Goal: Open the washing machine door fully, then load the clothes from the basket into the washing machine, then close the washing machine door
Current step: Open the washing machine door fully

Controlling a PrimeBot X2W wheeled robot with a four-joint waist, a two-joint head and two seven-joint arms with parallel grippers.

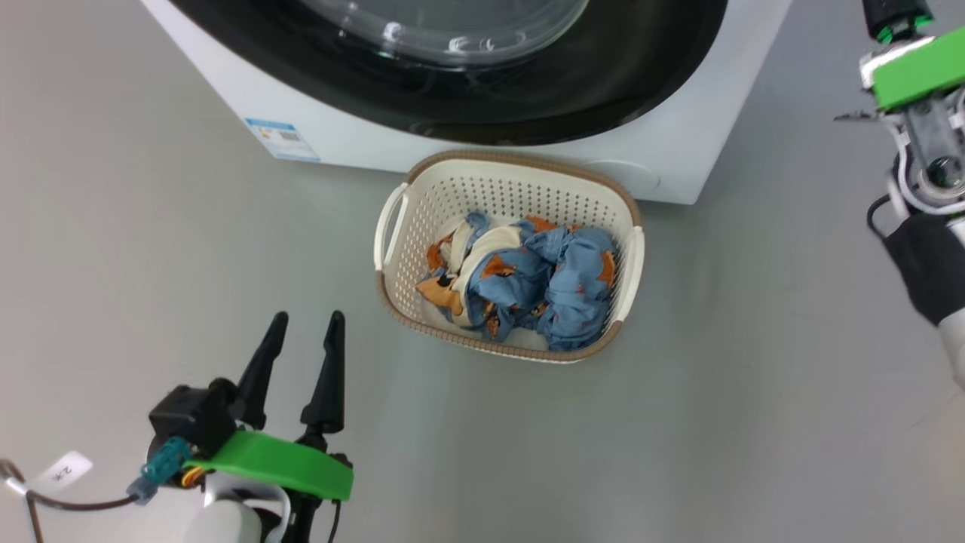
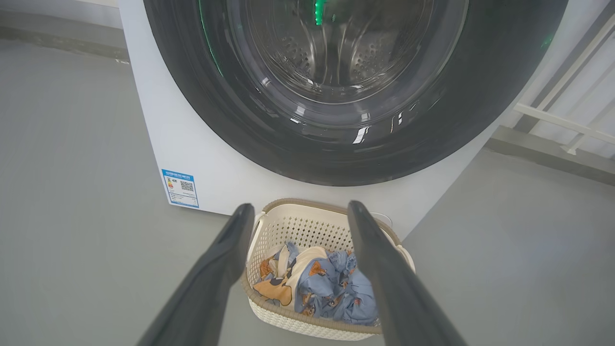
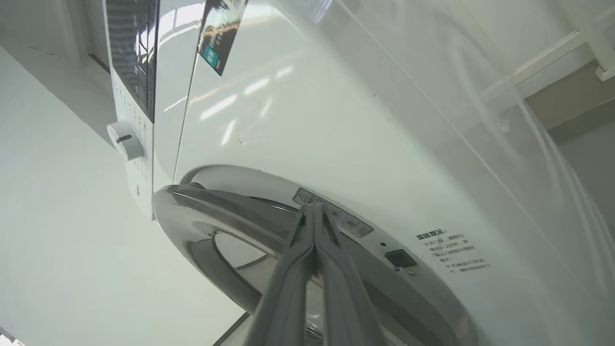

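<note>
The white washing machine (image 1: 482,154) stands at the top of the head view, and its black-rimmed glass door (image 2: 336,96) faces me. In front of it on the floor sits the cream basket (image 1: 399,226), holding the blue, orange and cream clothes (image 1: 528,283). My left gripper (image 1: 307,320) hovers open and empty at the lower left, short of the basket (image 2: 293,324) and pointing at it. My right gripper (image 3: 313,207) is shut, fingertips pressed together with nothing between them. They lie in the gap between the door's silver rim (image 3: 202,211) and the machine's front panel (image 3: 312,120).
Grey floor lies all around the basket. A blue label (image 1: 280,139) marks the machine's lower left corner. My right wrist (image 1: 920,72) is at the upper right, beside the machine. A latch slot (image 3: 399,258) and a dial (image 3: 125,140) show on the front.
</note>
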